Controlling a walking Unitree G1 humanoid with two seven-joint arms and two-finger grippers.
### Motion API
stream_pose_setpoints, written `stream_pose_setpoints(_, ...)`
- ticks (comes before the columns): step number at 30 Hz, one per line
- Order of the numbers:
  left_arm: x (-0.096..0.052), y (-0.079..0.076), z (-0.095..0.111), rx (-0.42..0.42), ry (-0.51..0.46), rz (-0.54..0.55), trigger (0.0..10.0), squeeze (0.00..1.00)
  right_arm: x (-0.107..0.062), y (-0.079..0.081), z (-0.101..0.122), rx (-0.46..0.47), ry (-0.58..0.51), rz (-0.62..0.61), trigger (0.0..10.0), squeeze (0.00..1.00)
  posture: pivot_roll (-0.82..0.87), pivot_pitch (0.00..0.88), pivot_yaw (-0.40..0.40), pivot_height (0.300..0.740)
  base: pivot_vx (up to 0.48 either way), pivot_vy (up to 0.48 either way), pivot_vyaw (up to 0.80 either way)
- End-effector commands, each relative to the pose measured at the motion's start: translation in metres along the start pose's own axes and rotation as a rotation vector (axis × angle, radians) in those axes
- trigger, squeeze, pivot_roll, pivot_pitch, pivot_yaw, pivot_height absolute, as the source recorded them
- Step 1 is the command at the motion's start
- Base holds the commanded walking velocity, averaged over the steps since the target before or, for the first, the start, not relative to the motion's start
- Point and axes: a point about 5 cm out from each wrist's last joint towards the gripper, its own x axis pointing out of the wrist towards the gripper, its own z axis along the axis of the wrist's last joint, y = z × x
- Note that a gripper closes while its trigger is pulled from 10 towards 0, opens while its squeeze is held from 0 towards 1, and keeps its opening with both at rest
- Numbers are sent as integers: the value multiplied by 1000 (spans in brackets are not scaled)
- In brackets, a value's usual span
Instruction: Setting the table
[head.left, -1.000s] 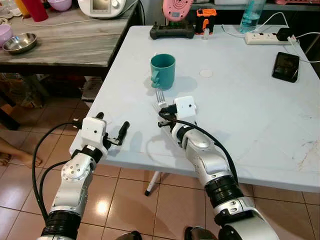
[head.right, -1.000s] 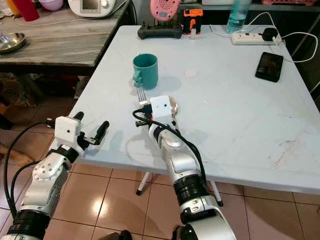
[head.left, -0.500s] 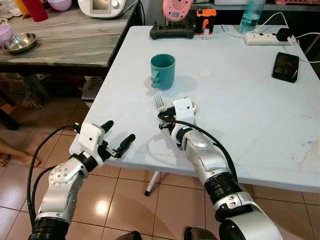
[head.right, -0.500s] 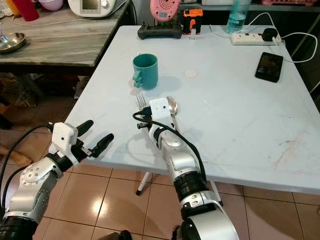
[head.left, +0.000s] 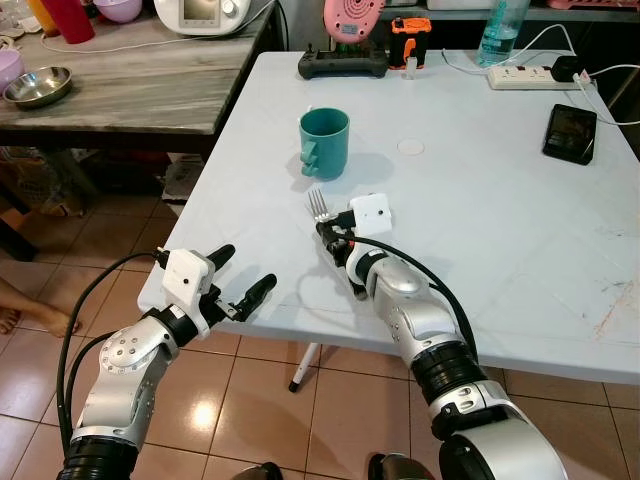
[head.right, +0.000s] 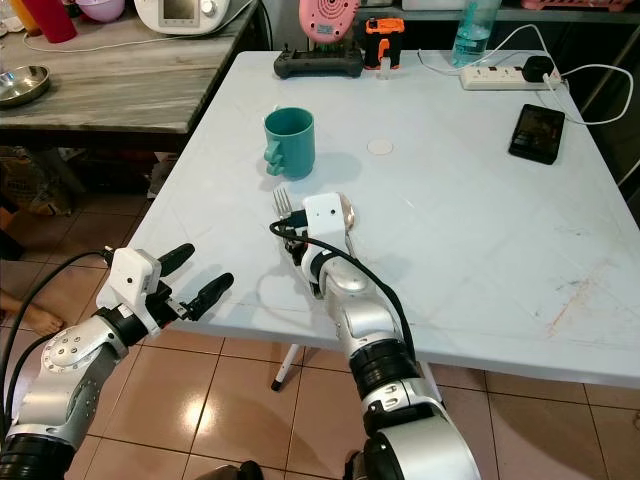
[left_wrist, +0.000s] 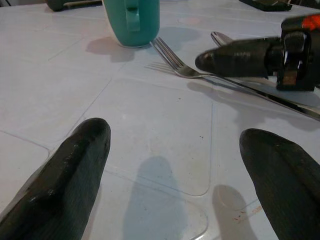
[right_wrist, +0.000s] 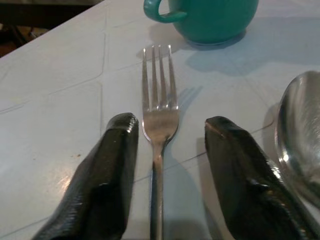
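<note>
The fork (right_wrist: 159, 117) is seen lying between the spread fingers of the right gripper (right_wrist: 167, 145). The spoon (right_wrist: 300, 130) just beside it could be bumped if the fingers are shut crookedly.

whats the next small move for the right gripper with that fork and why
Probably lift the right gripper straight up and away. Its fingers are open on either side of the fork without touching it. The fork lies flat on the table just in front of the teal mug, beside the spoon, so it looks already placed.
</note>
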Motion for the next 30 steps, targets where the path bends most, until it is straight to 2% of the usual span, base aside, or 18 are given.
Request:
stream_pose_setpoints(1, -2, 0, 1, 11, 12, -11, 10000, 0, 1, 5, 5, -16, 7, 9, 10000, 1000, -177, 157, 66, 740, 0, 0, 0)
stream_pose_setpoints(6, -1, -2, 0, 3, 12, -17, 10000, 0, 3, 6, 7, -27, 25, 26, 10000, 1000, -178, 158, 68, 740, 0, 0, 0)
stream_pose_setpoints(8, 0, -4, 0, -1, 11, -24, 10000, 0, 4, 7, 5, -38, 52, 40, 10000, 820, -178, 158, 68, 740, 0, 0, 0)
stream_pose_setpoints(9, 0, -4, 0, -1, 11, -24, 10000, 0, 4, 7, 5, -38, 52, 40, 10000, 820, -178, 158, 68, 740, 0, 0, 0)
stream_pose_setpoints(11, 0, -5, 0, -4, 10, -27, 10000, 0, 4, 10, 2, -51, 79, 53, 10000, 0, -177, 159, 68, 740, 0, 0, 0)
stream_pose_setpoints(22, 1, -6, -1, -11, 15, -30, 10000, 0, 3, 14, -11, -114, 167, 85, 10000, 0, -177, 164, 70, 740, 0, 0, 0)
stream_pose_setpoints(23, 1, -7, -1, -12, 14, -30, 10000, 0, 2, 13, -14, -124, 180, 84, 9608, 0, -177, 163, 69, 740, 0, 0, 0)
stream_pose_setpoints(24, 1, -7, 0, -12, 14, -29, 10000, 0, 1, 13, -16, -125, 189, 83, 8078, 0, -177, 163, 69, 740, 0, 0, 0)
stream_pose_setpoints(25, 1, -7, 0, -12, 15, -29, 10000, 0, 1, 11, -18, -128, 198, 79, 4863, 0, -177, 163, 69, 740, 0, 0, 0)
stream_pose_setpoints(26, 1, -7, 0, -12, 15, -29, 10000, 0, 1, 11, -18, -128, 198, 79, 4863, 0, -177, 163, 69, 740, 0, 0, 0)
stream_pose_setpoints(27, 1, -7, 0, -13, 16, -28, 10000, 0, 0, 8, -21, -139, 214, 69, 2000, 0, -177, 163, 70, 740, 0, 0, 0)
stream_pose_setpoints(28, 1, -7, 0, -14, 16, -28, 10000, 0, -1, 7, -22, -144, 219, 64, 2000, 0, -177, 163, 70, 740, 0, 0, 0)
stream_pose_setpoints(29, 1, -8, -1, -15, 16, -29, 10000, 0, -1, 6, -24, -144, 227, 61, 0, 0, -177, 163, 70, 740, 0, 0, 0)
stream_pose_setpoints(30, 1, -8, -1, -17, 17, -30, 10000, 0, -2, 5, -25, -143, 235, 58, 0, 0, -178, 163, 71, 740, 0, 0, 0)
